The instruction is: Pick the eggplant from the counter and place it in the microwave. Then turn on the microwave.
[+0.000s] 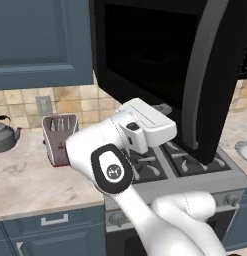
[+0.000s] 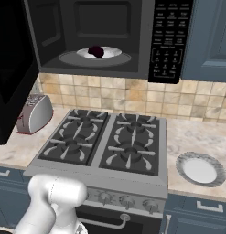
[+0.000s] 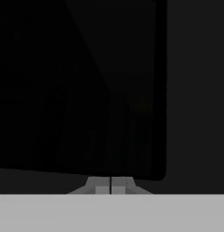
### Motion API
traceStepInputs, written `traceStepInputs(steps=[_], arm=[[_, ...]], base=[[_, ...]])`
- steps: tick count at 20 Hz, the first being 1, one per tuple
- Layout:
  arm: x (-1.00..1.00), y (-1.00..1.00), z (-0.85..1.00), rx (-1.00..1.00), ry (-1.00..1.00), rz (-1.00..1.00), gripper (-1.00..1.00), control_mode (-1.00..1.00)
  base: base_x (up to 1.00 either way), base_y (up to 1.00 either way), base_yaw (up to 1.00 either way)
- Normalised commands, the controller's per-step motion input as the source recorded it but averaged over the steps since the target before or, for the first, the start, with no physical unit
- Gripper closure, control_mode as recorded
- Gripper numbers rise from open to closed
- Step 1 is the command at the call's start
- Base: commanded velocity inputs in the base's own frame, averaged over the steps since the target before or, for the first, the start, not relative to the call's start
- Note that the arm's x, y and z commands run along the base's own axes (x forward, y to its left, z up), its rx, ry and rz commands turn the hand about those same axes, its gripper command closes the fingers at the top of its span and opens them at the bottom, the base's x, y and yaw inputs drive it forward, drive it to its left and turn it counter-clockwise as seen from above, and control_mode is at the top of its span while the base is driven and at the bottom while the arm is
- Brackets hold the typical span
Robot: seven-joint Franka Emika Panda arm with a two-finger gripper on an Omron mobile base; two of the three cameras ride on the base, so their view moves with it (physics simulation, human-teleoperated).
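1. Gripper point(image 3: 110, 185): jaws pressed together, holding nothing, close against the dark door point(image 1: 205, 75).
2. Door swung open over the stove point(image 2: 105, 141).
3. Eggplant point(image 2: 96, 51) on the plate point(image 2: 112, 52) inside the microwave point(image 2: 105, 36).

The arm point(image 1: 145, 210) was white, smooth and round, with a black oval cap point(image 1: 111, 171) bearing a small white mark. The gripper point(image 3: 110, 185) tips looked grey, perhaps.

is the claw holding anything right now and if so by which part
Nothing is held: the claw is shut, fingertips together, facing the dark microwave door.
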Motion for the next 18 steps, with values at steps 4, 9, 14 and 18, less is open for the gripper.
traceStepInputs(steps=[4,9,14,18], arm=[[0.02,-0.24,0.07,0.00,-0.02,0.02,1.00,-1.00],[0.15,-0.21,0.00,0.00,0.00,0.05,1.00,-1.00],[0.18,-0.19,0.00,0.00,0.00,0.07,1.00,-1.00],[0.18,-0.18,0.03,0.00,0.00,0.07,1.00,-1.00]], base=[[0.00,0.00,0.00],[0.00,0.00,0.00],[0.00,0.00,0.00],[0.00,0.00,0.00]])
